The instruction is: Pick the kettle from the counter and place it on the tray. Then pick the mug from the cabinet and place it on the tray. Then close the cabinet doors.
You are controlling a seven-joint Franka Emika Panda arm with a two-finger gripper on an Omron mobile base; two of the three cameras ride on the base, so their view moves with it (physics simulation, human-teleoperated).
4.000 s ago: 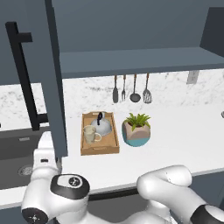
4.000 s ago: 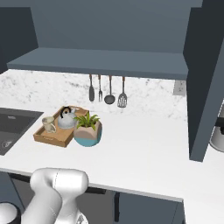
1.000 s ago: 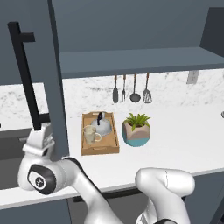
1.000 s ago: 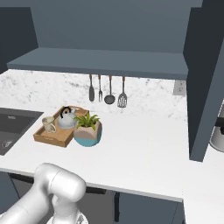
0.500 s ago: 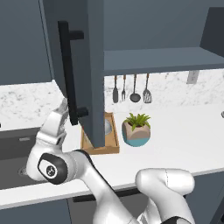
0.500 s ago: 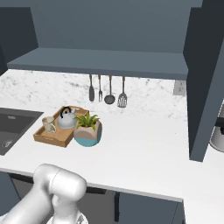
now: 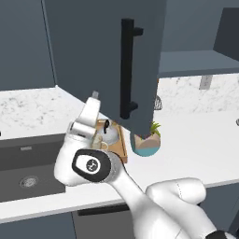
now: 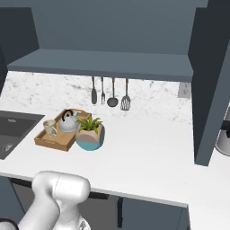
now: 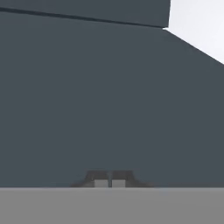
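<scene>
The left cabinet door stands half swung across the cabinet, its black bar handle facing me. My gripper is shut and empty, pointing up with its tips at the door's lower edge. In the hand view the shut fingertips face the flat slate-blue door. The wooden tray sits on the counter and holds the silver kettle and the beige mug. The right cabinet door stands open beside the shelf.
A plant in a pink-and-teal pot stands right against the tray. Several utensils hang on the back wall. The dark sink lies to the left. A metal appliance stands at the far right of the counter.
The left door has swung from far left toward the middle of the cabinet opening. My arm moved right and up with it. Tray, kettle, mug and plant have stayed put.
</scene>
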